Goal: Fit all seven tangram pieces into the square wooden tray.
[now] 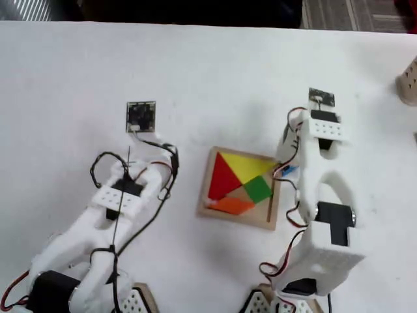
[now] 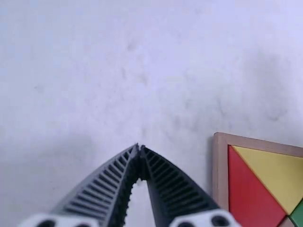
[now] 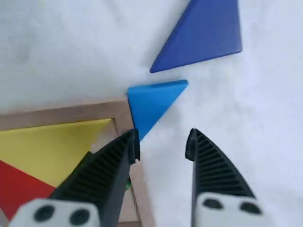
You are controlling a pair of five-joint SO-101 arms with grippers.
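Currently my right gripper (image 3: 163,142) is released by the light-blue triangle (image 3: 151,101), right of the tray (image 1: 236,219). My left gripper (image 2: 139,152) is clenched, empty.

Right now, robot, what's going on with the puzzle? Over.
Left gripper shut over the table. Right gripper open at tray corner, by light blue triangle. It and dark blue triangle lie outside tray. Nothing in the way.

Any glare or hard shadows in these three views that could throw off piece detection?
High view: table evenly lit, shadows soft, no glare on the tray. Left wrist view: a dim grey patch on the table beside the shut fingers. Right wrist view: light blue triangle and dark blue triangle cast barely any shadow, no hotspots.
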